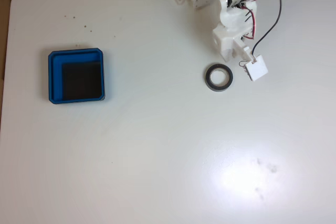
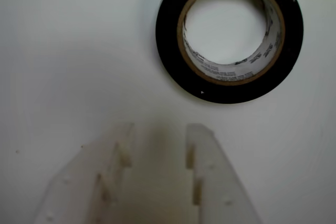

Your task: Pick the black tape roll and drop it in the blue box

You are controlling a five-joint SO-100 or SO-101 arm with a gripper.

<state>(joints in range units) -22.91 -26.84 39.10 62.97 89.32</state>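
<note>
A white table [image 1: 157, 145] with rounded corners is filling the fixed view; a brownish strip of floor or wall is showing past its left edge, and a bright patch of lamp glare is sitting on the tabletop toward the lower right, beside a few faint smudges; some tiny dark specks are dotting the surface at upper left. The white arm [image 1: 231, 19] is reaching down from the top edge, with red and black wires [image 1: 273, 14] looping beside it. The black tape roll [image 1: 219, 76] is lying flat on the table just below the arm; in the wrist view the roll [image 2: 229, 85] is sitting up and to the right of the gripper [image 2: 160, 129], apart from it. The 2 pale fingers [image 2: 207, 145] are standing parted with a narrow gap, grasping nothing. The blue box [image 1: 55, 77] is resting well apart at the left, its black floor bare.
</note>
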